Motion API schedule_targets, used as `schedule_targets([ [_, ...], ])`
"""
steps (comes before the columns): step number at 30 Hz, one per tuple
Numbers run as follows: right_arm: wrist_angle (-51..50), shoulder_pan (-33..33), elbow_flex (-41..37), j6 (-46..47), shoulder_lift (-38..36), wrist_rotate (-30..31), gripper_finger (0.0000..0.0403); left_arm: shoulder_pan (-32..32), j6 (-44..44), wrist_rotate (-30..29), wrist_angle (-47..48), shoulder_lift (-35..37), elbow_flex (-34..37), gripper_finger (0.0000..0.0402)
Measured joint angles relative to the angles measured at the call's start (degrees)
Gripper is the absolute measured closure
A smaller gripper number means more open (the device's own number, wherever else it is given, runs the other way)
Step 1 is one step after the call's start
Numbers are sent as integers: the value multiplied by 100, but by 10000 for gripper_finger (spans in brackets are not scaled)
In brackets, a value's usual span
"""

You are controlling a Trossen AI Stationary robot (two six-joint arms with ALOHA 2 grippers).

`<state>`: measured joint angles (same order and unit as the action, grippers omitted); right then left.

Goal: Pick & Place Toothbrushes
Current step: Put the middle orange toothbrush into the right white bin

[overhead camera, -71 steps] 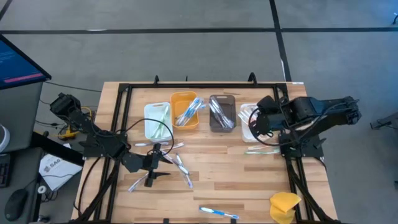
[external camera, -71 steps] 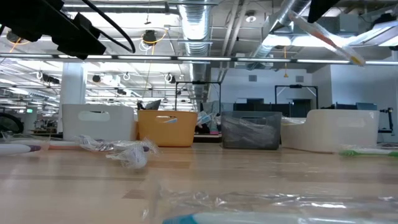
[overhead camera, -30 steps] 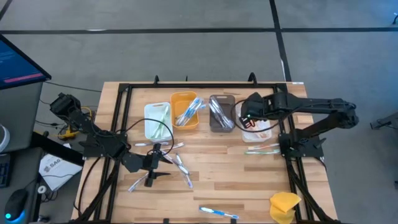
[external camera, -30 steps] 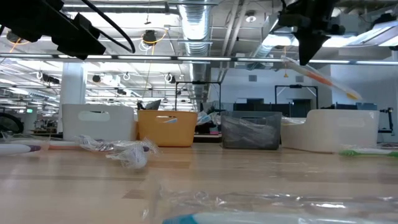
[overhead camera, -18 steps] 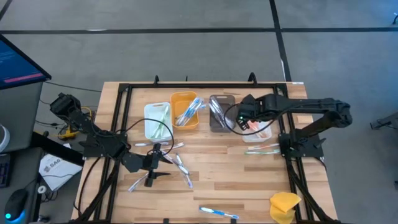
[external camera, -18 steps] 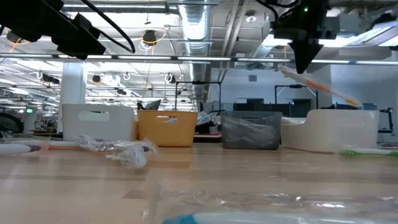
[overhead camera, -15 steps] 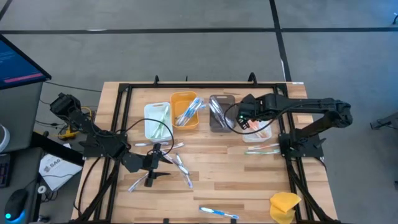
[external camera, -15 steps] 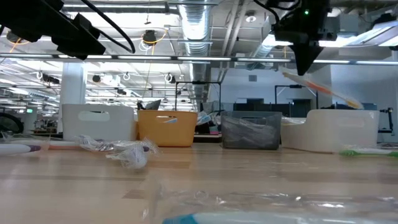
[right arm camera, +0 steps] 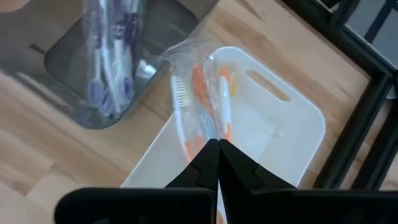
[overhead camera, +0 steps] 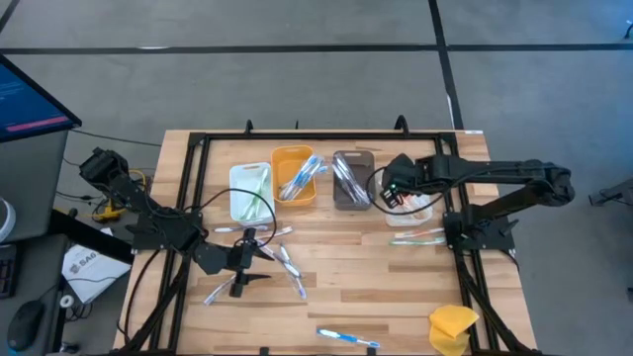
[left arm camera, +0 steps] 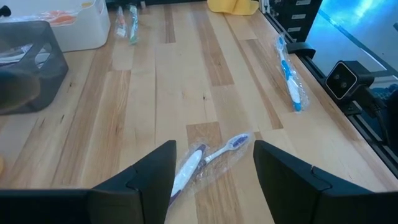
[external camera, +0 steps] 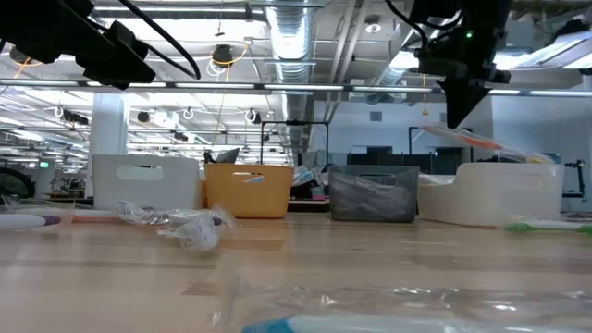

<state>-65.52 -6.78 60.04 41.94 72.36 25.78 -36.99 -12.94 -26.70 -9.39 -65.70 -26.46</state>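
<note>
Right end effector (right arm camera: 217,152) pinches a wrapped orange toothbrush (right arm camera: 202,109) (light, stiff, slippery film) above the white bin (right arm camera: 292,143); left end effector (left arm camera: 211,168) is half open.

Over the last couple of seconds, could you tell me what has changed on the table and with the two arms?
The right gripper, shut on an orange toothbrush, stayed over the white bin and lowered the brush toward it; it has not let go. The left gripper stayed open above the loose toothbrushes, and the bins and scattered brushes did not move.
</note>
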Motion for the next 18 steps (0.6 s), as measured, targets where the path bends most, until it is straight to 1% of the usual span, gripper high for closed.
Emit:
schedule_targets([
  [10, 352, -254, -1, -296, 0, -35, 403, 42, 21, -1, 3, -1, 0, 192],
  [18, 236, -263, -1, -1, 0, -319, 403, 42, 7, -1, 26, -1, 0, 192],
])
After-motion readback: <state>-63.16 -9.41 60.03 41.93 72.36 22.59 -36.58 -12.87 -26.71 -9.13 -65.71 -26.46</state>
